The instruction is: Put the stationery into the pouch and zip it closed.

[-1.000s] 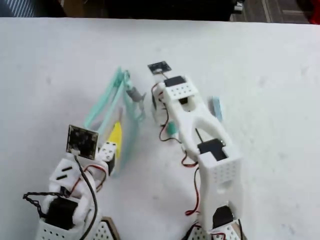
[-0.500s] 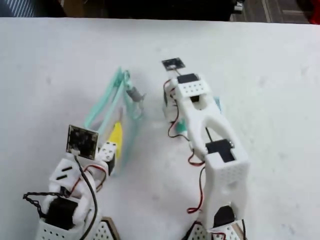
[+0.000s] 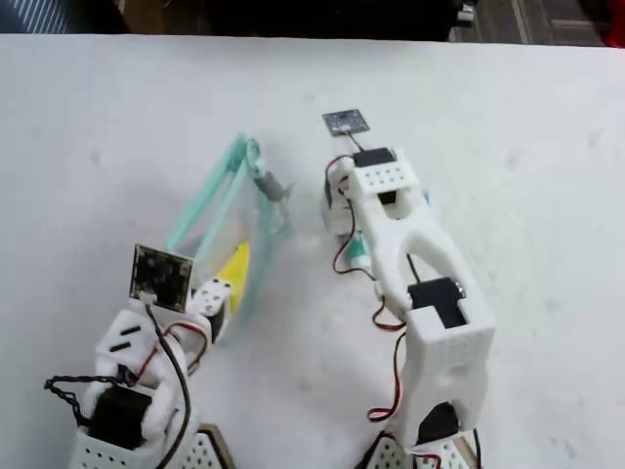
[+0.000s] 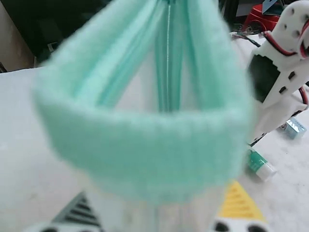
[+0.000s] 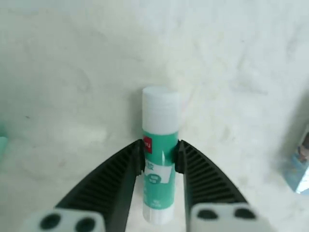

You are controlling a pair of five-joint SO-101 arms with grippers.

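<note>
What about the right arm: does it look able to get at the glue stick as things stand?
Probably yes. The right gripper has its fingers against both sides of the glue stick, which lies on the table with nothing else in between.

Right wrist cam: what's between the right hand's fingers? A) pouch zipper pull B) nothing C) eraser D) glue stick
D: the right hand closes on both sides of the green-and-white glue stick, which lies on the table.

Mint-trimmed pouch (image 3: 227, 227) open, glue stick (image 5: 160, 145) flat
</note>
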